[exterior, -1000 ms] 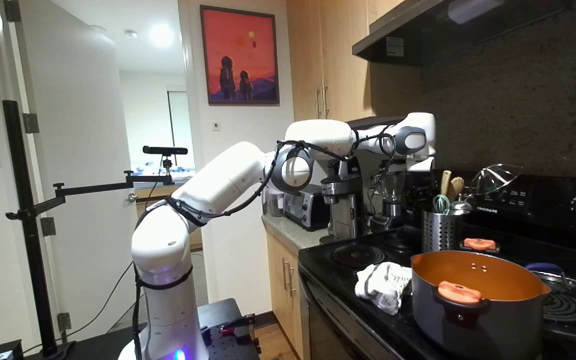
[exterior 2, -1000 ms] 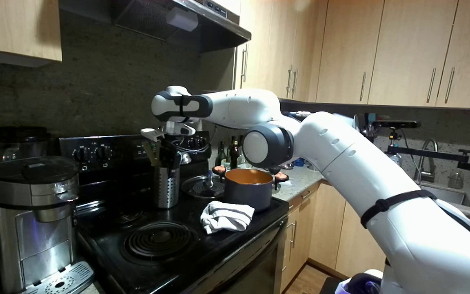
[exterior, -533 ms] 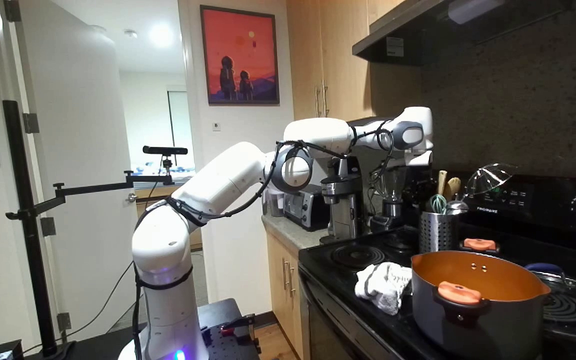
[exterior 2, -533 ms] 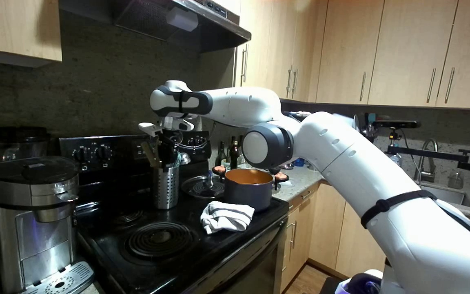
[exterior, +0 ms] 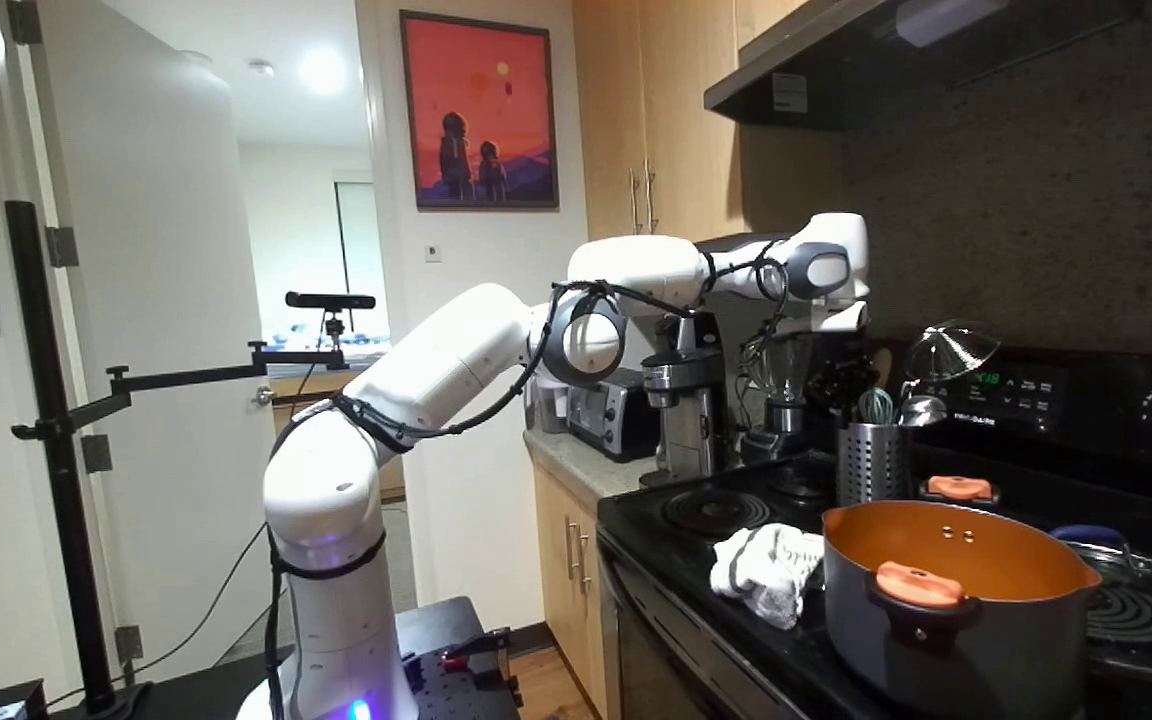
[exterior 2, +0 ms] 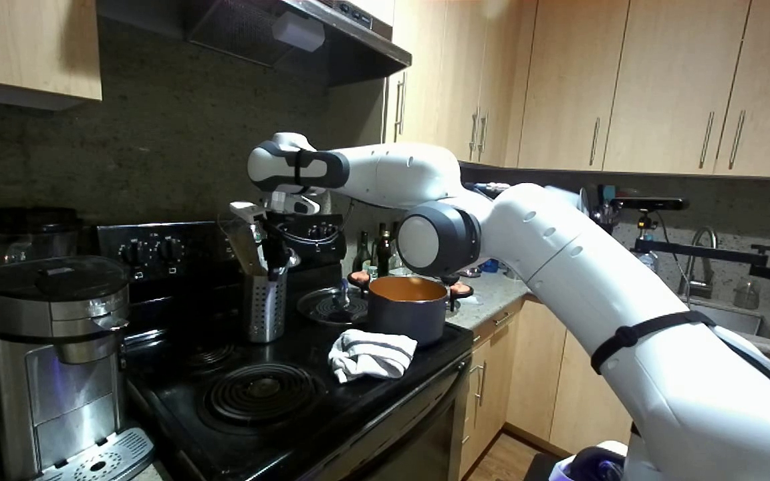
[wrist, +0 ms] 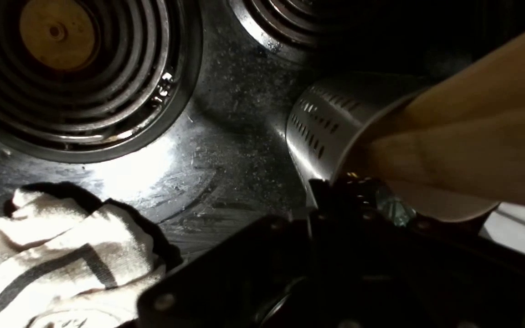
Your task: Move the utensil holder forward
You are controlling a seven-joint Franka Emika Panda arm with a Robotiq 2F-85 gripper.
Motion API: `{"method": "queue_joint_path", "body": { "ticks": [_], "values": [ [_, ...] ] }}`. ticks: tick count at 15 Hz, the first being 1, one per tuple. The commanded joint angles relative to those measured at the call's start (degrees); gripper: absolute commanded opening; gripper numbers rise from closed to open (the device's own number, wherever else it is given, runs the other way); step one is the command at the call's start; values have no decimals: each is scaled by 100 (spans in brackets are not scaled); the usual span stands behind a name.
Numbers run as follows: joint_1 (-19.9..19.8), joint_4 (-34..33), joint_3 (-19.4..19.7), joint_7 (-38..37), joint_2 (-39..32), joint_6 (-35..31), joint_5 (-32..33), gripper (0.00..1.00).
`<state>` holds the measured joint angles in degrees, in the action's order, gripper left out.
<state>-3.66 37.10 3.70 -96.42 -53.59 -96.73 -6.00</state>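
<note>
One narrow-set pincer (wrist: 339,190) is apparently pinching the metal cup (wrist: 328,130) by its rim, presumably because wooden utensils (wrist: 472,132) are crowding its mouth.

Stovetop (exterior 2: 343,407): pot (exterior 2: 406,321), towel (exterior 2: 373,354), perhaps holder (exterior 2: 267,308)

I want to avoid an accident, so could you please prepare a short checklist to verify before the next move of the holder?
1. Holder upright: ok, or nearly so, in both exterior views.
2. Utensils inside it: ok, their upper parts stick out of the top.
3. Claw at the holder's top: ok, it overlaps the edge in the wrist view.
4. Firm grip: cannot tell, that spot is too dark.
5. Towel apart from holder: ok, bare stove shows between them in the wrist view.
6. Pot apart from holder: ok, an exterior view shows a gap.
</note>
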Motion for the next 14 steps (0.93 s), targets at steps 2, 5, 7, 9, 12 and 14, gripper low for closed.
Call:
{"method": "queue_joint_path", "body": {
  "ticks": [2, 5, 7, 9, 12, 14],
  "values": [
    [-24, -81, 0, -197, -29, 151, -43, 1],
    [-16, -66, -25, -179, 77, 265, -54, 1],
    [-10, -72, -26, -156, 119, 366, -43, 1],
    [-4, -81, -37, -142, 174, 466, -49, 1],
    [-15, -100, -81, -127, 259, 521, -98, 1],
    [-15, -117, -93, -132, 301, 567, -102, 1]
  ]
}}
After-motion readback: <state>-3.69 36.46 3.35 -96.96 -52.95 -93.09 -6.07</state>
